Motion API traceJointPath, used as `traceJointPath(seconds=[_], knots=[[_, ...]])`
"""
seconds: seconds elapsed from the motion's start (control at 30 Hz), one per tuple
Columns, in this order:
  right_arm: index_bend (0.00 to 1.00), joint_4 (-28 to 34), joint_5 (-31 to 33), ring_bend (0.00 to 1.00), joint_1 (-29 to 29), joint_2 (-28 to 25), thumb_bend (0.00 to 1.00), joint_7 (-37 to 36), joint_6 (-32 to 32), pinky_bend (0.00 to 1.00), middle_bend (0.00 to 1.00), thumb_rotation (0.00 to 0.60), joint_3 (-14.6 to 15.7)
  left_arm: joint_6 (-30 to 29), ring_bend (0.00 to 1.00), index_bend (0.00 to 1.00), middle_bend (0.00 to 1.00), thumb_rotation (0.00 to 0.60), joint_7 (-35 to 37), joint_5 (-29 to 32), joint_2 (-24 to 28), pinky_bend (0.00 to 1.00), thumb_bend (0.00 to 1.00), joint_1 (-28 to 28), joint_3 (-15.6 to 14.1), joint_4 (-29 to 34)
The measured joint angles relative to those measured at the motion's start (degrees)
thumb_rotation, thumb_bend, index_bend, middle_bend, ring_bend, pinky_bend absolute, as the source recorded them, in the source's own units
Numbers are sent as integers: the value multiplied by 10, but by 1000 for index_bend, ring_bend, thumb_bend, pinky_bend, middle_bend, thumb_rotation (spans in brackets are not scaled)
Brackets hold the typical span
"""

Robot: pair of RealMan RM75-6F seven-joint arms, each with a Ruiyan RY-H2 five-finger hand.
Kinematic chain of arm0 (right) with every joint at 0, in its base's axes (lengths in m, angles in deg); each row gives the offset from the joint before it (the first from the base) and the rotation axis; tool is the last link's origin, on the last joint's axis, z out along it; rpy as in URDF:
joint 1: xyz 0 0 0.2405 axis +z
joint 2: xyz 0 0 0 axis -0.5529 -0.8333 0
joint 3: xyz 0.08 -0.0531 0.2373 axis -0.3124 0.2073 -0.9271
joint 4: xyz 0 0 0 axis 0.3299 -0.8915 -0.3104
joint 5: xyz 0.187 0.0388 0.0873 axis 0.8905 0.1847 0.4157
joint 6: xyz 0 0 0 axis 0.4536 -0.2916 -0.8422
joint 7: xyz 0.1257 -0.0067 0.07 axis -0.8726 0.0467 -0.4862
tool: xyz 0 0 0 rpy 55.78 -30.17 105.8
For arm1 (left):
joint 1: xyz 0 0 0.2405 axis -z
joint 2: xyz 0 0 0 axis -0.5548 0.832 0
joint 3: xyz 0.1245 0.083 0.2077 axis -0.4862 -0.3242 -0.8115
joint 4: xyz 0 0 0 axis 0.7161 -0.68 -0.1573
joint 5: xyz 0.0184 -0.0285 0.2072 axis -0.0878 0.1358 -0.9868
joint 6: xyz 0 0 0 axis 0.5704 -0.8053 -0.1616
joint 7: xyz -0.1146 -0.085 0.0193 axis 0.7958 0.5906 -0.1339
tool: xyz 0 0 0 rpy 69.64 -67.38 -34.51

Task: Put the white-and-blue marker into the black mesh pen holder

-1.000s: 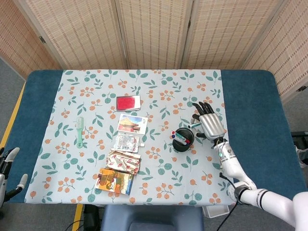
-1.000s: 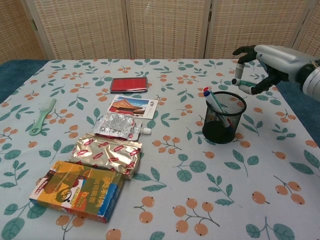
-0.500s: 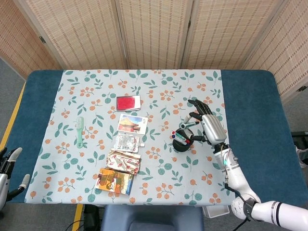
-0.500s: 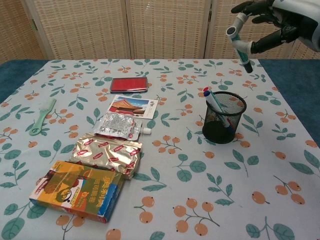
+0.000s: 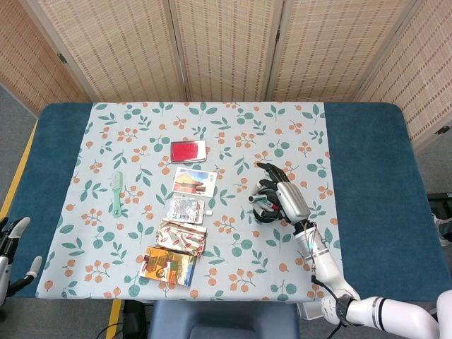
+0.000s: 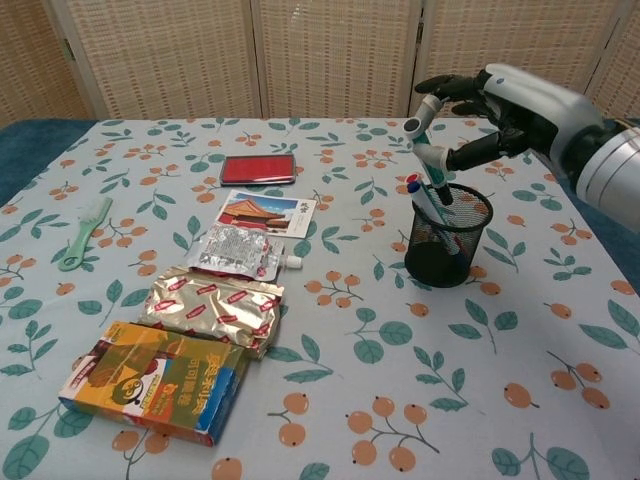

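Note:
The white-and-blue marker (image 6: 434, 160) stands nearly upright, pinched in my right hand (image 6: 505, 105). Its lower end dips just inside the rim of the black mesh pen holder (image 6: 447, 245), at the holder's far side. Two pens, one with a red cap and one with a blue cap (image 6: 418, 192), lean in the holder. In the head view my right hand (image 5: 282, 198) hovers over the holder and hides most of it. My left hand (image 5: 15, 246) hangs off the table's near left corner with fingers apart, holding nothing.
Left of the holder a row runs toward me: a red case (image 6: 258, 168), a postcard (image 6: 265, 212), a silver packet (image 6: 238, 250), a foil packet (image 6: 215, 310) and a colourful box (image 6: 155, 380). A green comb (image 6: 85, 232) lies far left.
My right hand carried the marker up, then left and down over the holder. The marker has turned upright and its tip now enters the rim.

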Motion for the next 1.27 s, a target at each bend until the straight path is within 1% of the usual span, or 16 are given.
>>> traceJointPath(seconds=[0.03, 0.1, 0.17, 0.23, 0.27, 0.33, 0.57, 0.67, 0.77, 0.8, 0.9, 0.97, 1.0, 1.1, 1.2, 1.27], knots=[[581, -4, -3, 0, -1, 2, 362, -1, -1, 0, 43, 600, 3, -1, 43, 59, 163, 600, 1, 0, 0, 263, 403, 0, 0, 0], [455, -13, -10, 0, -3, 5, 329, -7, -2, 0, 14, 600, 8, -2, 43, 62, 163, 600, 1, 0, 1, 263, 403, -1, 0, 0], [242, -19, -16, 0, -5, 4, 299, -15, -2, 0, 0, 600, 13, -1, 43, 63, 163, 600, 1, 0, 1, 263, 403, -1, 0, 1], [111, -24, -23, 0, -8, 0, 284, -21, -4, 0, 0, 600, 15, 0, 43, 64, 163, 600, 0, 0, 0, 263, 403, -1, 0, 1], [59, -25, -26, 0, -10, -2, 277, -22, -7, 0, 0, 600, 15, 1, 43, 64, 163, 600, -1, 0, 0, 263, 403, 0, 0, 1], [12, -22, -34, 0, -14, -10, 265, -24, -17, 0, 0, 600, 16, 2, 43, 64, 163, 600, -2, 1, 0, 263, 403, 0, 0, 0], [0, 17, -55, 0, -36, -62, 254, -17, -46, 0, 0, 600, 20, 6, 43, 64, 163, 600, -5, 2, -2, 263, 402, 2, 0, 0], [0, 33, -69, 0, -47, -100, 253, -4, -53, 0, 0, 600, 29, 4, 43, 64, 163, 600, -5, 2, -2, 263, 402, 2, 1, 0], [0, 48, -86, 0, -62, -153, 252, 28, -56, 0, 0, 600, 49, 6, 43, 64, 163, 600, -4, 4, -3, 263, 403, 2, 2, 0], [0, 54, -93, 0, -69, -177, 252, 47, -58, 0, 0, 600, 60, 7, 43, 64, 163, 600, -5, 5, -3, 263, 403, 3, 2, 0], [0, 60, -112, 0, -96, -226, 253, 107, -75, 0, 0, 600, 88, 13, 43, 64, 163, 600, -10, 6, -5, 263, 403, 5, 2, 0], [0, 57, -122, 0, -118, -236, 256, 146, -98, 0, 0, 600, 103, 17, 43, 64, 163, 600, -14, 6, -6, 263, 402, 7, 1, 0], [0, 51, -128, 0, -133, -238, 258, 170, -118, 0, 0, 600, 111, 19, 43, 64, 163, 600, -17, 6, -7, 263, 403, 8, 1, 0], [0, 26, -139, 0, -176, -233, 264, 206, -178, 0, 0, 600, 127, 22, 43, 64, 163, 600, -24, 5, -10, 263, 402, 9, -1, 1], [0, -8, -146, 0, -222, -224, 269, 219, -236, 0, 0, 600, 139, 23, 43, 64, 163, 600, -29, 3, -12, 263, 402, 10, -2, 1], [0, -27, -149, 0, -245, -220, 274, 216, -260, 0, 0, 600, 144, 23, 43, 64, 163, 600, -33, -1, -14, 263, 403, 10, -3, 1]])
